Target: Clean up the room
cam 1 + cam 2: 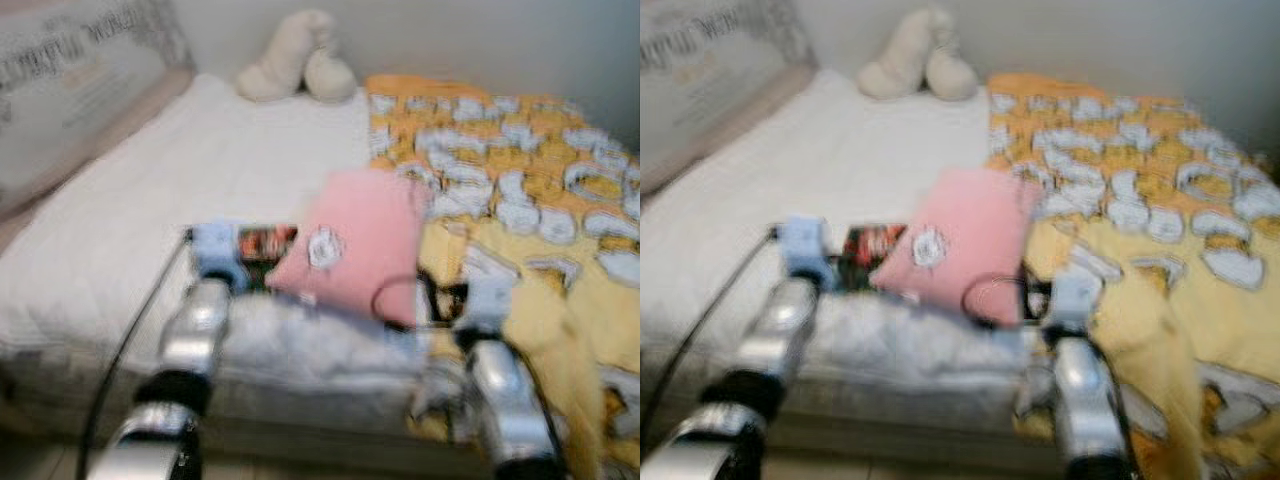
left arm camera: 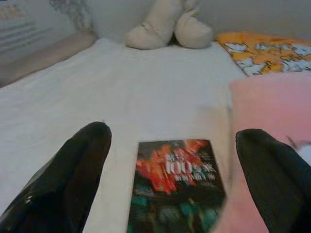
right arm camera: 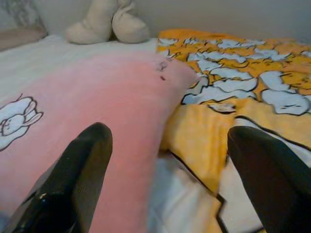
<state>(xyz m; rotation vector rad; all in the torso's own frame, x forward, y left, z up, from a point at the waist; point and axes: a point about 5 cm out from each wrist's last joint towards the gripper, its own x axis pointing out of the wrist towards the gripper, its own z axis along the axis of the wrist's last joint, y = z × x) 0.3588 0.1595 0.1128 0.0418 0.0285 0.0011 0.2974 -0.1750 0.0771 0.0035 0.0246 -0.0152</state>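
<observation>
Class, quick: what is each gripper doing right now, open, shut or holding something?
Left gripper: open, empty, over the book.
Right gripper: open, empty, at the pink pillow.

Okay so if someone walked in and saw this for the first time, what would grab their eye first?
Probably the pink pillow near the front edge of the bed, with the bright orange and yellow blanket rumpled over the bed's right side. Next, the dark book lying flat on the white sheet, between the open fingers of the left gripper. A cream plush toy sits at the far edge by the wall.
</observation>
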